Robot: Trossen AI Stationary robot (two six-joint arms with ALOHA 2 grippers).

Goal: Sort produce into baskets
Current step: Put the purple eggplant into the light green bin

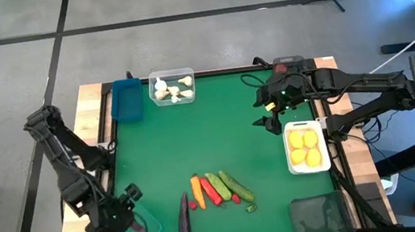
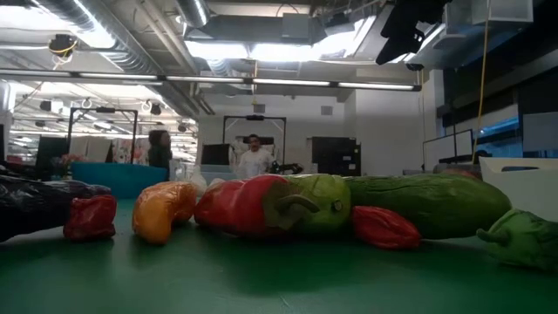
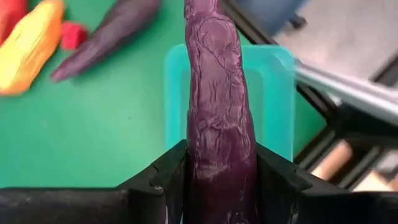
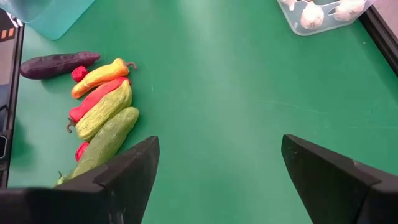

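Observation:
My left gripper (image 1: 128, 216) hangs at the table's near left corner over the teal basket (image 3: 273, 93), shut on a purple eggplant (image 3: 217, 93). A second eggplant (image 1: 183, 217) lies on the green mat beside a row of produce: an orange pepper (image 4: 99, 76), a red pepper (image 4: 93, 99), green cucumbers (image 4: 109, 124) and small red berries (image 4: 79, 73). My right gripper (image 4: 217, 168) stands open and empty above the mat's far right part (image 1: 272, 111), next to the white basket of yellow lemons (image 1: 307, 147). My left gripper pinches the eggplant's near part (image 3: 221, 155) between its two fingers (image 3: 163, 177), one on each side. The fingers point steeply down, and the eggplant runs on past them along their line. It hangs over the teal basket; its far end leaves the wrist picture.
A clear basket with white garlic (image 1: 172, 87) and a blue basket (image 1: 126, 101) stand at the far edge. A dark basket (image 1: 319, 216) sits at the near right corner. The middle of the green mat (image 1: 210, 132) is bare. People stand in the room beyond the table (image 2: 253, 157).

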